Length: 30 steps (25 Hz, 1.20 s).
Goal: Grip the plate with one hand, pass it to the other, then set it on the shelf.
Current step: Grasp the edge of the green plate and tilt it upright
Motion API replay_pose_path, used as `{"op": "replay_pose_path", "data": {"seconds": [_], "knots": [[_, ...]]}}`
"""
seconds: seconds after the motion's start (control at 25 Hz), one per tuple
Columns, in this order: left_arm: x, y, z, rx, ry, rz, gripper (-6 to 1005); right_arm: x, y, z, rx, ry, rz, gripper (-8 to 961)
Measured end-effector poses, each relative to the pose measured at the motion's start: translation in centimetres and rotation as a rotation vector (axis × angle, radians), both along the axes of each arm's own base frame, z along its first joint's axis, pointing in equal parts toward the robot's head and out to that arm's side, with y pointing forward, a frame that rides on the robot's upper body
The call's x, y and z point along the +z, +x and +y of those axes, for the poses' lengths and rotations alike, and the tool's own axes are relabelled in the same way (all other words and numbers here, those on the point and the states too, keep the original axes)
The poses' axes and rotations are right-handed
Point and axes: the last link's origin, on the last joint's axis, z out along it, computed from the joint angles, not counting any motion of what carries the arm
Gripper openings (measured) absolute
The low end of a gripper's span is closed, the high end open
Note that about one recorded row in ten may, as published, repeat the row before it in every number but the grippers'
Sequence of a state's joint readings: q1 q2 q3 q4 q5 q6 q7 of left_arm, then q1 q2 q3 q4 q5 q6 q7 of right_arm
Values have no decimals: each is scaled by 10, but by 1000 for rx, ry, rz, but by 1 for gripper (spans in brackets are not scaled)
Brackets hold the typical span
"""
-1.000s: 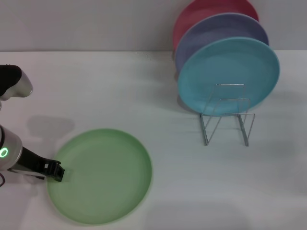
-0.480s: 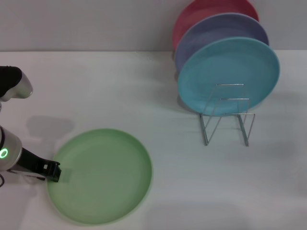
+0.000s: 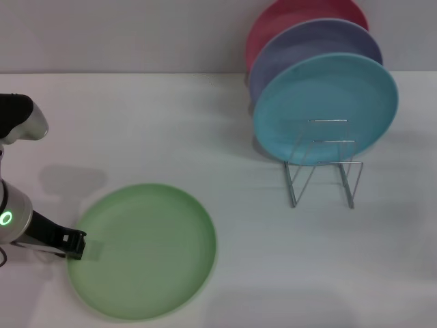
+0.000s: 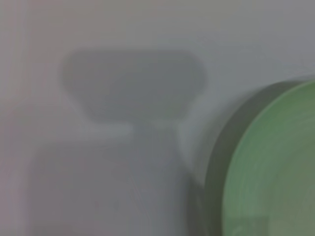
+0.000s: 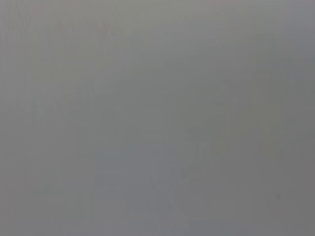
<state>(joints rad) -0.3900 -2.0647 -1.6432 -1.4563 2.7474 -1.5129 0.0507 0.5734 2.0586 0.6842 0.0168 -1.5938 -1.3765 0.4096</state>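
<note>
Pale green plate (image 3: 142, 250) flat near the desk's (image 3: 171, 130) front-left corner, left gripper (image 3: 76, 244) at its left rim, finger opening impossible to tell, wire shelf (image 3: 321, 164) toward the back right holding three plates, left wrist view showing the plate's edge (image 4: 275, 167), right wrist view blank grey.

Open white tabletop (image 3: 225, 137) lies between the green plate (image 3: 142, 250) and the wire rack (image 3: 322, 164). The rack's two front slots stand free; behind them the light blue plate (image 3: 326, 108) blocks the way.
</note>
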Motion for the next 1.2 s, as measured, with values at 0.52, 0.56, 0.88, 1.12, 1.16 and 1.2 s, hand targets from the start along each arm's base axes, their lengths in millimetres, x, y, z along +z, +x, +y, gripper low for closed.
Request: {"op": "replay_pose_path", "data": {"seconds": [0.52,0.56,0.88,1.12,1.16,1.2], "knots": [[-2,0,1,10,-7,1,162,-1,1,-1,-3,-1,2,666],[-2,0,1,10,-8,2,163,-1,1,-1,-3,-1,2,666],[-2,0,2,8,-9,2,96,-1,1,-2,-4,-1,2,666],[-2,3,2,-7,-12,-1,61,-2,1,-2,-6,-2,3,666],[-2,4,2,-15,-15,-1,60,-2,2,-2,-6,-2,3,666],[-2,5,2,-21,-18,-1,58,-2,2,-2,-6,-2,3,666]]}}
